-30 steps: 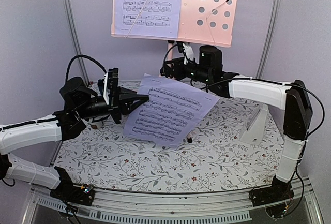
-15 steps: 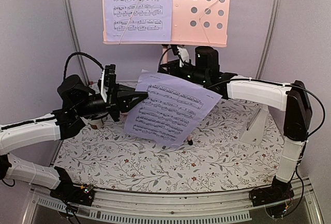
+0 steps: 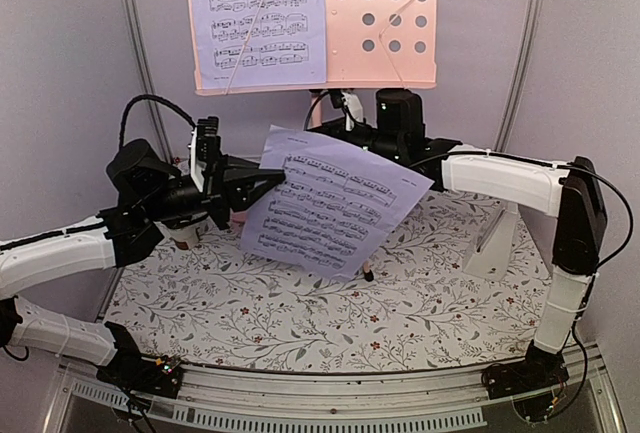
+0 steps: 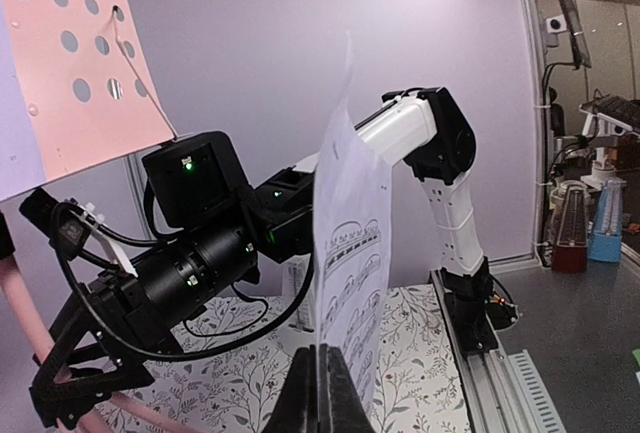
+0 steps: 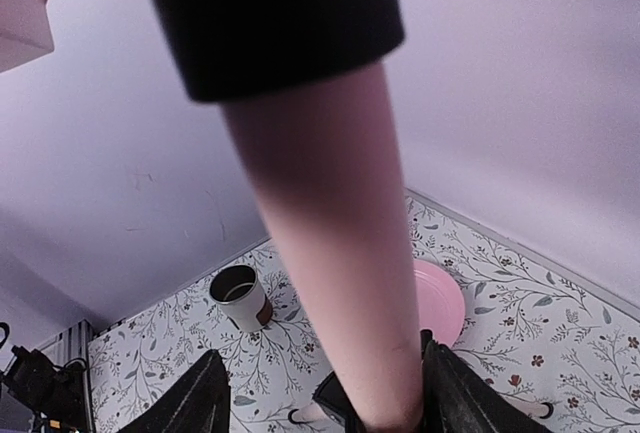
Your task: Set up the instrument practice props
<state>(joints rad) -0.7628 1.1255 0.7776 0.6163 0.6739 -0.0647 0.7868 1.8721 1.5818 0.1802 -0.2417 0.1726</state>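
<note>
Sideways, left claw (image 3: 265,183) pinches the page (image 3: 340,213) by its edge; right claw (image 5: 330,398) opens around the music stand pole (image 5: 325,243).

The top camera sits above and behind both arm bases, looking down and forward over the floral table (image 3: 420,303) from well back. The left wrist camera rides close behind the left pincer (image 4: 318,363) and sights along it: the loose sheet (image 4: 350,253) stands edge-on just past its tips, with the right arm (image 4: 420,133) beyond. The right wrist camera stares past the right pincer (image 5: 325,398) at the post of the music stand (image 5: 330,253), very near between its fingers. The top view shares all three.
</note>
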